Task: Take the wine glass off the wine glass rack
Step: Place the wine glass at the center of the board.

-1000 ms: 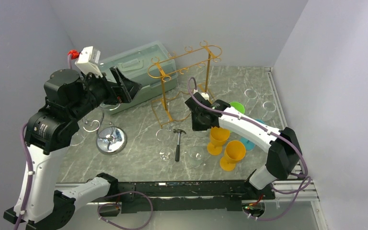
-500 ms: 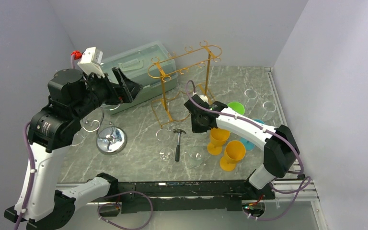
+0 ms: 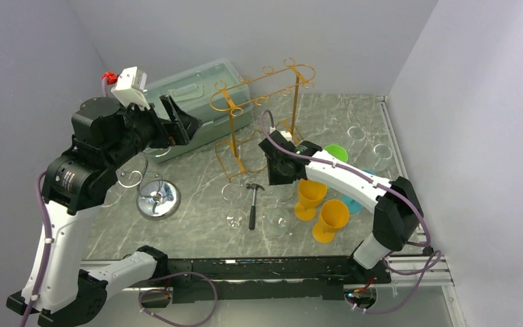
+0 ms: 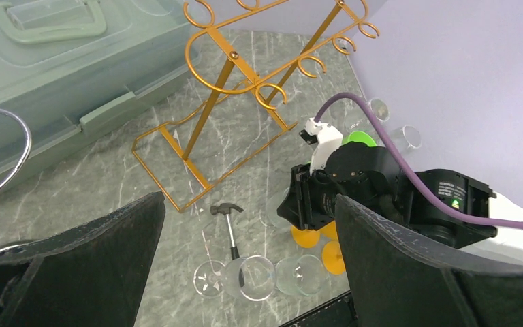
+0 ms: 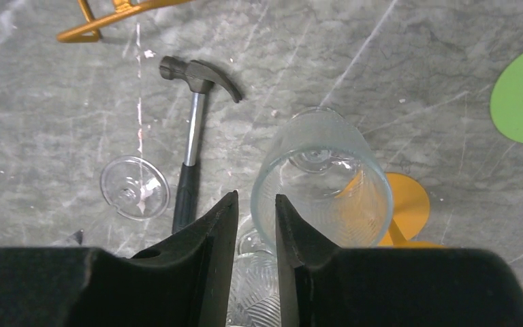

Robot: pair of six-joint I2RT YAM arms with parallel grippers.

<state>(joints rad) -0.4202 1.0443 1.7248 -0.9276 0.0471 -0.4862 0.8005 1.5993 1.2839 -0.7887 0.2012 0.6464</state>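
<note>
Left pincer: your left gripper hangs high over the left of the table. Its jaws are spread wide with nothing between them, and it is well apart from the glass.
Storage box: a pale green lidded box sits at the back left, just beside the rack.
Rack: the gold wine glass rack stands upright on its wire base at the back centre.
Wine glass: the wine glass is off the rack. It stands mouth up on the table, just in front of the rack's base.
Right pincer: your right gripper points down at a tilt over the glass's left rim, with one finger outside the bowl and one inside. The jaws are narrowly parted, and the gap is wider than the thin glass wall standing in it.
Room to the left: the hammer lies just beside the glass, head toward the rack. Past it is a small clear glass.
Near side: a patterned clear glass sits right against the wine glass; you cannot tell whether they touch.
Room to the right: an orange goblet stands just beside the glass, with a second orange goblet nearer you. A green disc lies beyond.
Surface: the grey marbled table top is scratched in places.
Walls: plain pale walls close in on the left, the back and the right of the table, the right wall nearest your working arm.
</note>
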